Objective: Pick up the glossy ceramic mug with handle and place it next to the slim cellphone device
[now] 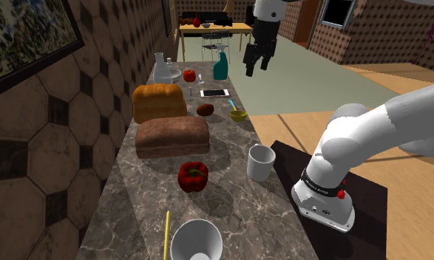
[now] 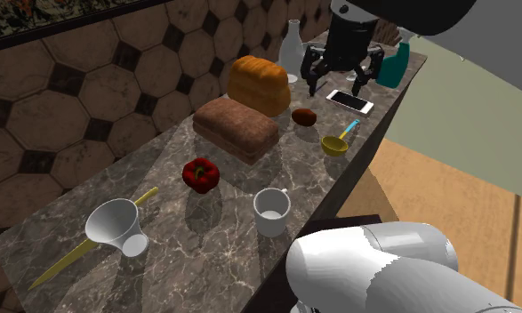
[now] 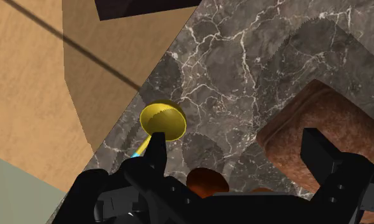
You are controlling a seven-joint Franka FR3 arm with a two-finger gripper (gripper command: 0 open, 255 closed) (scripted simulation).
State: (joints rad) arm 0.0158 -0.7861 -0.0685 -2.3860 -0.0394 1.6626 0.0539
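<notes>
Your mug (image 1: 261,162) (image 2: 271,212) stood upright on the marble counter (image 1: 230,214) (image 2: 161,160), near the edge that is closest to the stand, and nothing touched it. It was white, with a handle. A red pepper (image 1: 193,176) (image 2: 200,174) lay near it, and behind the pepper there was a dark brown loaf (image 1: 172,137) (image 2: 236,127) (image 3: 319,133), then an orange loaf (image 1: 159,102) (image 2: 259,84).

The phone (image 1: 214,93) (image 2: 350,102) lay flat at the far part of the counter, well apart from the mug. Between them you could see a small yellow scoop (image 1: 238,114) (image 2: 336,145) (image 3: 162,121) and a small brown lump (image 1: 205,109) (image 2: 304,116) (image 3: 207,181).

Your gripper (image 1: 256,60) (image 2: 343,76) (image 3: 235,135) hung in the air above the counter, about over the spot between the yellow scoop and the brown loaf. Its fingers were spread and there was nothing between them. A teal spray bottle (image 1: 220,65) (image 2: 394,67) stood beyond the phone.
</notes>
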